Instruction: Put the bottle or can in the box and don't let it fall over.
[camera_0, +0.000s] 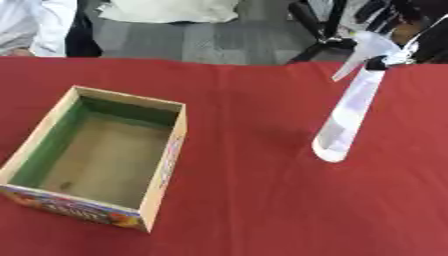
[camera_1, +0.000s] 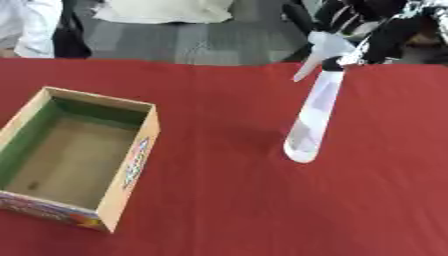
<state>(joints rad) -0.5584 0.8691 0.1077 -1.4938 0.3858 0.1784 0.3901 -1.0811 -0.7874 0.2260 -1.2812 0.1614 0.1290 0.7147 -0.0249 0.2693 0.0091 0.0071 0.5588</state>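
Your right hand (camera_1: 372, 22) grips the spray bottle (camera_1: 313, 112) at its top, fingers curled round; bottle stands on the table beneath, well right of the box (camera_0: 166, 150).

box (camera_0: 163, 162) left on table (camera_0: 262, 210) | bottle (camera_1: 313, 116) right (well apart)

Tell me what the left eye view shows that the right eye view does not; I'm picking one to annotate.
Only the left eye view shows more of the box's left side. Only the right eye view shows more of the right hand above the spray bottle, its fingers too blurred to read. Both show the open box with nothing in it and the bottle standing on the red table, apart from the box.
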